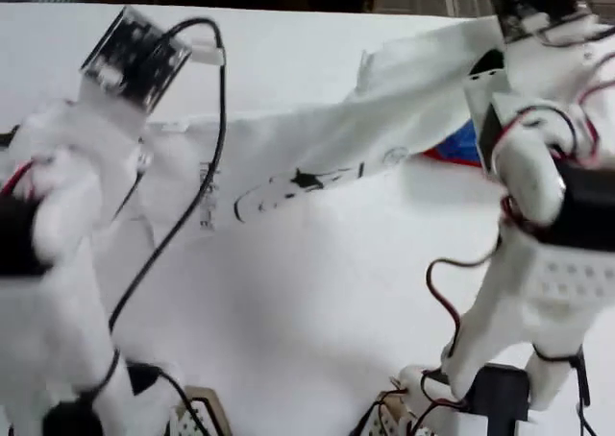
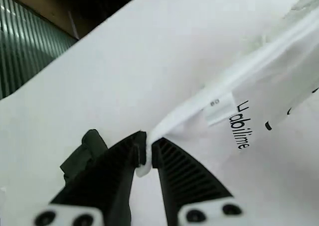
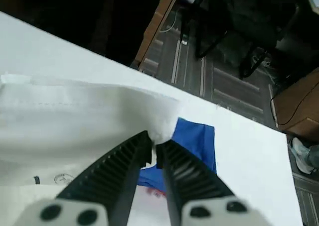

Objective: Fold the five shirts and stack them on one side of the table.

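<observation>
Item: white shirt (image 1: 317,157) — stretched over the counter (image 1: 317,302), left jaws and right jaws each pinched shut on an edge; I judge no fold made yet, blue garment (image 3: 197,141) waiting.

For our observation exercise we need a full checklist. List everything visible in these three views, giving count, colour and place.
white shirt: one, white with black print, stretched across the table between both claws
label: one, white, on the shirt's edge near the left claw
blue garment: one, blue with some red, partly under the white shirt by the right claw
table: one, white, beneath everything
cable: one, black, along the left arm
left claw: one, black, shut on the shirt's edge
right claw: one, black, shut on the shirt's corner
</observation>
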You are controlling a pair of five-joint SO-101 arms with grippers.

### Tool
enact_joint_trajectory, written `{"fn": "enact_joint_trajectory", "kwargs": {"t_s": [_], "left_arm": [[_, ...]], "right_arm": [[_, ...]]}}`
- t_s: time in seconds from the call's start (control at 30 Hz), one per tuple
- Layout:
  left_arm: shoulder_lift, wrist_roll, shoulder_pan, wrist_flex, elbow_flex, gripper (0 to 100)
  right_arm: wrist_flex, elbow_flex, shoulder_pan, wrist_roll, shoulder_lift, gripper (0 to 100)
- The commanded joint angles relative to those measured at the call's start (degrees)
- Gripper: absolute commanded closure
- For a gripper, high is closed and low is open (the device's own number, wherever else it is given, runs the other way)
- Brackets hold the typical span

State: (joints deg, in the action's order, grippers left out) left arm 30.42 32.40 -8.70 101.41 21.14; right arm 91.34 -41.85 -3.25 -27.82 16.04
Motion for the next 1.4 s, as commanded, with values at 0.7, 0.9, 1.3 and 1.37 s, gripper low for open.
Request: {"fn": "enact_joint_trajectory", "kwargs": {"t_s": [0.7, 0.9, 1.3, 1.37], "left_arm": [[21.0, -0.8, -0.6, 0.2, 2.2, 97], [24.5, -3.0, -0.7, -1.7, 2.2, 97], [25.2, -3.1, -0.7, -1.1, 1.8, 97], [25.3, -3.1, -0.7, -1.1, 1.8, 97]], "right_arm": [[9.5, -31.5, 0.2, 1.1, 11.8, 98.0], [9.5, -31.5, -0.1, 1.1, 17.0, 98.0], [4.7, -31.5, -0.2, 3.3, 20.0, 98.0], [4.4, -31.5, -0.2, 3.3, 20.0, 98.0]]}}
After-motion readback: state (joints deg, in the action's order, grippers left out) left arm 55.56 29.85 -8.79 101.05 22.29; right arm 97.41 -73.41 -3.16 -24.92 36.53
